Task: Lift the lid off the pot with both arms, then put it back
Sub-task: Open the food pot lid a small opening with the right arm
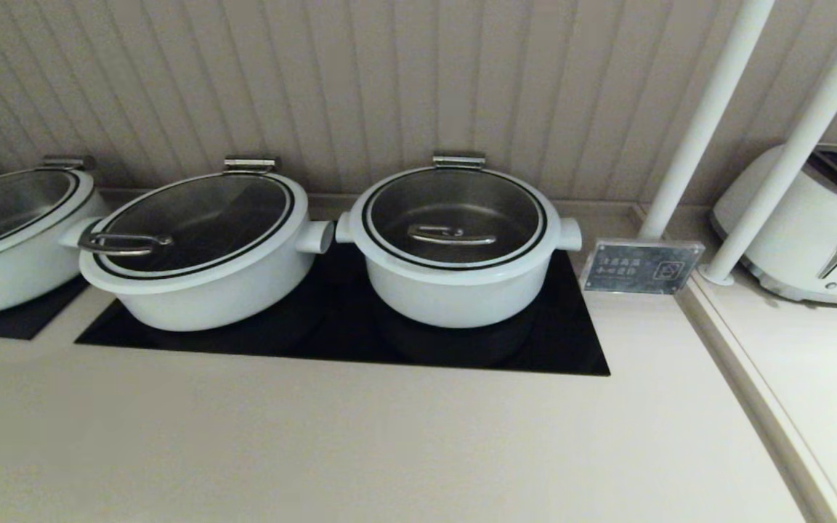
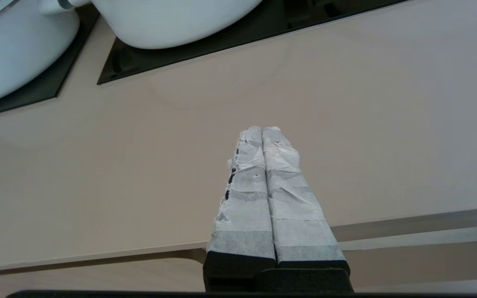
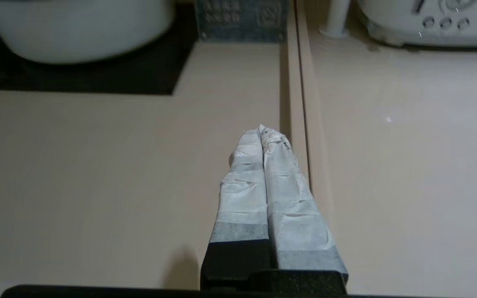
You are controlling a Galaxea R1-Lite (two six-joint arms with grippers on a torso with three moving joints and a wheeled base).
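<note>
Three white pots stand in a row on the tabletop [image 1: 389,450] — one deep round pot [image 1: 456,290] and two wider oval pots [image 1: 200,290] [image 1: 4,269]. Each carries a glass lid, three in all: one round lid [image 1: 455,211], two oval lids [image 1: 204,214] [image 1: 4,203]. Two black cooktop panels [image 1: 331,327] [image 1: 19,316], two white poles [image 1: 705,116] [image 1: 800,138], one sign plaque [image 1: 641,267], one toaster [image 1: 803,232] — and two end effectors [image 2: 261,130] [image 3: 262,131].

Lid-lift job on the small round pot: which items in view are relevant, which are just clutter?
Relevant:
lid, seated on pot
pot
left gripper, shut, over counter
right gripper, shut, over counter

Clutter:
oval pot
second oval pot
toaster
sign plate
</note>
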